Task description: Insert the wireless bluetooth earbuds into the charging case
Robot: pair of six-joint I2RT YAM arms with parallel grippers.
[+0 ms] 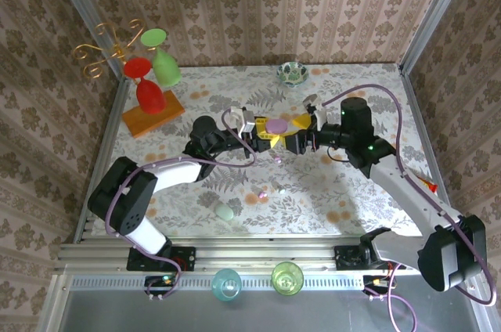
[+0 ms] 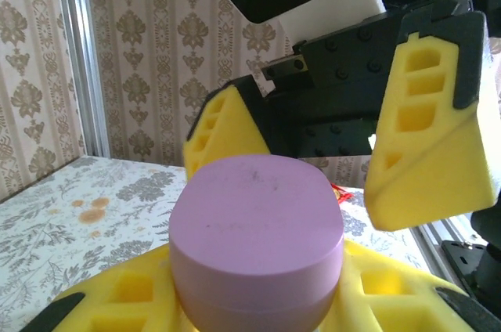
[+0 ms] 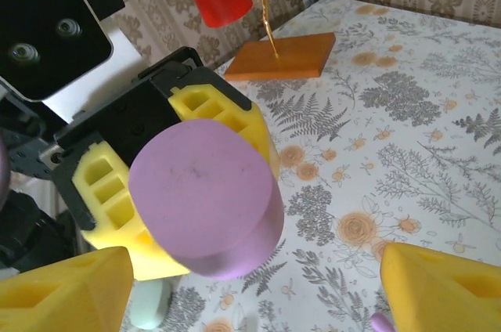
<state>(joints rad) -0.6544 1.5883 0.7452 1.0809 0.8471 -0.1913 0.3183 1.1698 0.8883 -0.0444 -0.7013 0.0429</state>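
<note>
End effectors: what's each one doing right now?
Left end effector: shut on the purple case.
Right end effector: open, empty.

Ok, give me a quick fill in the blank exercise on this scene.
1. The left gripper grips a case coloured ___.
2. The right gripper facing it is ___.
3. The rack holds a green glass and a ___ one.
Missing words: purple; open; red.

At the table's far left corner you have a wooden stand (image 1: 160, 118) holding a red glass (image 1: 149, 95) and a green glass (image 1: 166, 70). A patterned bowl (image 1: 291, 73) sits by the far edge.
</note>
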